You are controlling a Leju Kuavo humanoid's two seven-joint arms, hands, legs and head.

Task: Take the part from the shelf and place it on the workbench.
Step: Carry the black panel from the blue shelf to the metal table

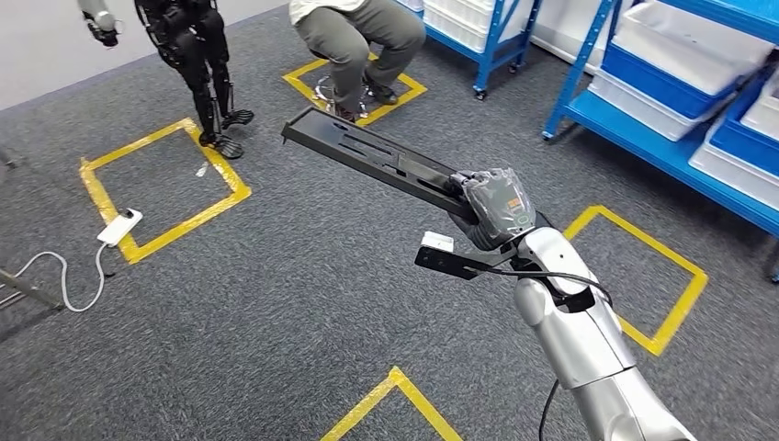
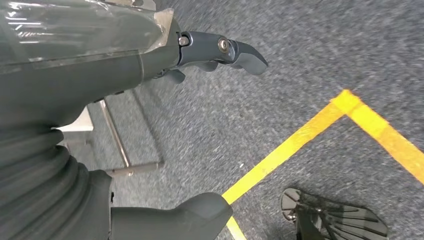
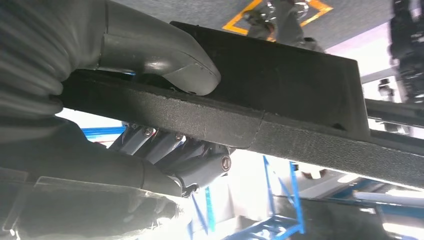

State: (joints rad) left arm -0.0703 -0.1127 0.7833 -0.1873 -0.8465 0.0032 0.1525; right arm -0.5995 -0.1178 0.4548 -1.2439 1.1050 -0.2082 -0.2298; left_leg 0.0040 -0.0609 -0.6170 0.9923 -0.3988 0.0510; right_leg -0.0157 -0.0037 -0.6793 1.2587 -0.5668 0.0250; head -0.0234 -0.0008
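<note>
Right hand (image 1: pixel 496 209): wrapped in clear film, at the end of the silver right arm (image 1: pixel 579 340) that rises from 5 o'clock in the head view; clenched around one end of the part (image 1: pixel 367 154); in the right wrist view the thumb (image 3: pixel 165 55) lies over one face of the part (image 3: pixel 280 100) and the darker fingers (image 3: pixel 175 157) curl under the opposite face.

Part: long, flat, black metal bar with slots along its length; held clear of the floor, running from the hand toward 10 o'clock; its free end points at the second robot.

Left hand (image 2: pixel 150 65): holding nothing; thumb (image 2: pixel 172 217) and fingers (image 2: pixel 225 50) spread apart above the carpet (image 2: pixel 280 85).

Floor: grey carpet (image 1: pixel 276 303) marked with yellow tape squares; one square (image 1: pixel 161 188) at 9 o'clock from the hand, with a white power strip (image 1: pixel 119 226) lying on its near corner and a pale cable (image 1: pixel 64 276) trailing off toward the picture's left edge; one square (image 1: pixel 643 276) just beside the arm at 3 o'clock; a tape corner (image 1: pixel 395 404) at 6 o'clock.

Seated person: legs and shoes visible at 12 o'clock, feet inside another yellow square (image 1: pixel 409 89).

Second robot (image 1: pixel 197 64): black legs standing at 11 o'clock, well apart from the part.

Blue shelving (image 1: pixel 643 129): at 1 to 2 o'clock, carrying white bins (image 1: pixel 680 46).
</note>
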